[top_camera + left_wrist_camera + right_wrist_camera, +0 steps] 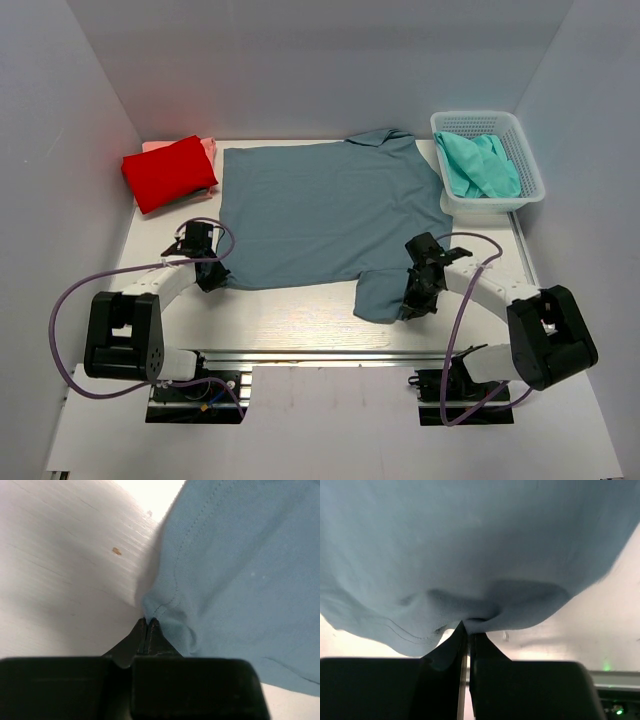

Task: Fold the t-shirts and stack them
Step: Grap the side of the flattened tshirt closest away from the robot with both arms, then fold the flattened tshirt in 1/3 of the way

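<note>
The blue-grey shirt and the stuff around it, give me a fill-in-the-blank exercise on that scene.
1. The left gripper is ____ on a corner of the blue-grey shirt.
2. The right gripper pinches that shirt's ____.
3. The teal shirt lies in the white ____.
4. The folded red shirt sits at the table's far ____ corner.
Missing words: shut; sleeve; basket; left.

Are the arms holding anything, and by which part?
Both pinch the dusty blue-grey cloth t-shirt: left end effector at its near-left corner, right end effector at its near sleeve.
</note>
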Tool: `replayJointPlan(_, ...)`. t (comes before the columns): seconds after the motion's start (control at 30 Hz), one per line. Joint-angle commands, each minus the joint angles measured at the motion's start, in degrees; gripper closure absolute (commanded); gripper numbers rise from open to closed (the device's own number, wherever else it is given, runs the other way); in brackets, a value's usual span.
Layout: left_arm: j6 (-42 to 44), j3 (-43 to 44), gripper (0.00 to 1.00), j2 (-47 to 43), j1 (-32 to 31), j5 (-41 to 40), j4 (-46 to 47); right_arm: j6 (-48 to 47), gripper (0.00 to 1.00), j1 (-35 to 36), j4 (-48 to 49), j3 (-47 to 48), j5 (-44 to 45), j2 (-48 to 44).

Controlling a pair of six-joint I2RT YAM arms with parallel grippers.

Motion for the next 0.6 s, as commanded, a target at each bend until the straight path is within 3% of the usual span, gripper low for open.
replayJointPlan(0.0, 1.9, 1.0, 1.0, 1.0, 0.0, 3.3, -1.6, -2.3, 1.0, 0.1, 4.3, 4.0, 5.6, -1.4)
replayJointPlan(0.23, 2.4, 7.1, 1.0, 2.4, 0.0, 7.0, -4.0, -6.0, 1.0, -0.3, 7.2, 14.2, 10.8, -3.9)
replayJointPlan(0.57, -0.9, 21.9, 1.0, 11.3, 1.1, 3.7, -9.6, -3.3, 1.0, -2.9, 16.5, 24.4, 18.4, 3.4)
